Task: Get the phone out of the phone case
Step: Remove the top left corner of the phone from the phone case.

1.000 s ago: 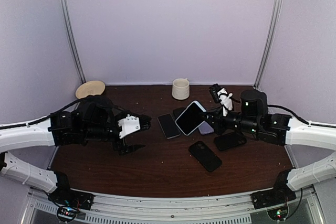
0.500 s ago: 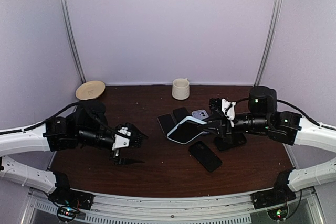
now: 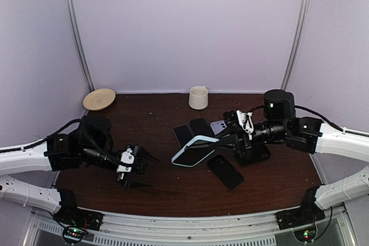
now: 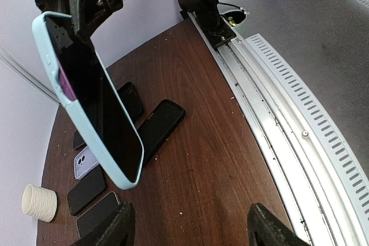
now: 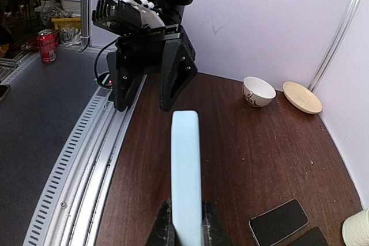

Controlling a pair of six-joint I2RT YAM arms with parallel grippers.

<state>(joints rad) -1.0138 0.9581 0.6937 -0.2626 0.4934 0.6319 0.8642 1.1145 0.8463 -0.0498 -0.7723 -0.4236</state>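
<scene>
Top external view has the right claw [image 3: 223,137] clamped on one end of the phone case [image 3: 183,155]. It holds the case clear of the bench [image 3: 173,197], tilted with its free end dipping toward the left arm. The phone [image 4: 95,105] sits fully inside the pale blue case, its dark screen facing the left wrist camera, so nothing is out yet. The left claw [image 3: 138,170] stands wide and empty, aimed at the case but well apart from it.

The step in hand looks like bringing the left claw in to work on the free end. Doing it well probably means lining the open jaws up with the lower corner of the case, where the rim wraps over the glass. One finger should catch only the soft lip rather than pinching phone and case together. Because the right claw grips across the whole thickness at its end, peeling ought to start at the far corner and run toward it.

Several loose handsets [image 3: 225,171] lie under the held one, so staying low over the bench would soften any slip.
</scene>
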